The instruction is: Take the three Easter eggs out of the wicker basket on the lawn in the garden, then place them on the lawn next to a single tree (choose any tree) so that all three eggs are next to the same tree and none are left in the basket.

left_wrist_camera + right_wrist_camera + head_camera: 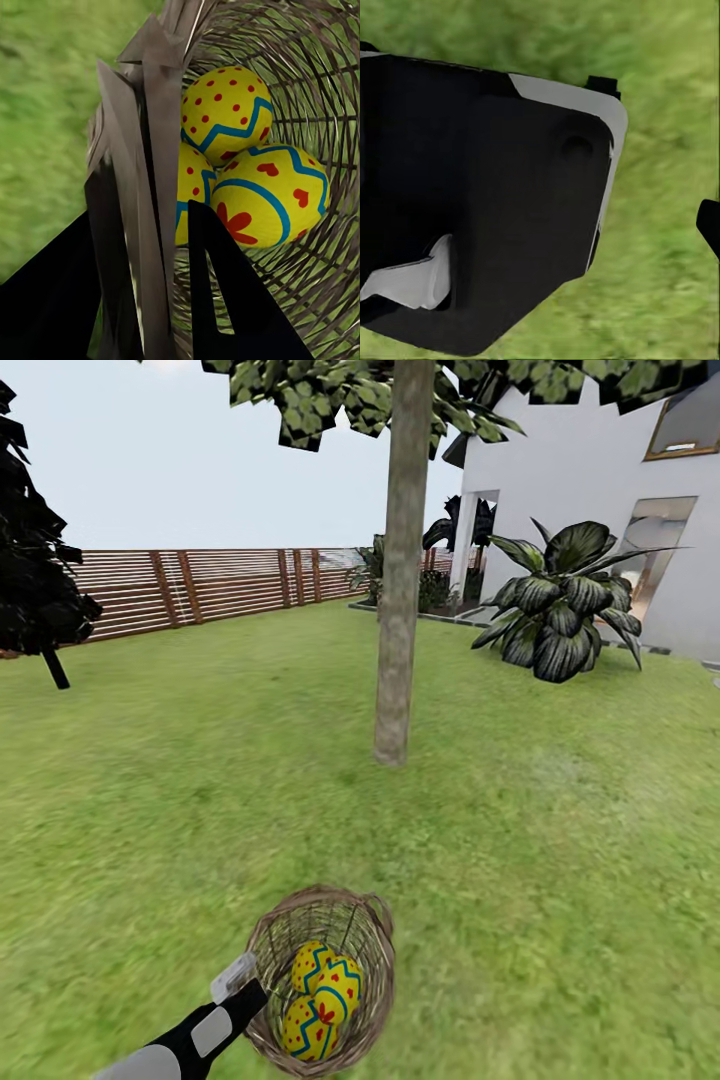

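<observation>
1. The basket [320, 978] is seen low in the head view, over the lawn [560, 840]; whether it rests on the grass or is lifted cannot be told.
2. Three eggs [318, 1000] are lodged inside the basket, bunched together and touching one another.
3. The basket rim is gripped by the left gripper [250, 985] on the side nearer the robot's left arm.
4. In the left wrist view, the woven wall [142, 150] is pinched between two dark fingers [225, 292], one inside the basket and one outside.
5. In that view, the eggs [259, 195] are seen just beyond the inner finger, stacked against the weave.
6. The tree [400, 580] is seen ahead of the basket, its trunk upright in the grass and well apart from the basket.
7. A fence [200, 588], a dark conical tree [35, 580], a broad-leaved plant [560, 605] and a white house [590, 490] are seen at the far edge of the lawn.
8. In the right wrist view, a black and grey robot part [487, 195] is seen over grass; whether the right gripper is open or closed cannot be told.
</observation>
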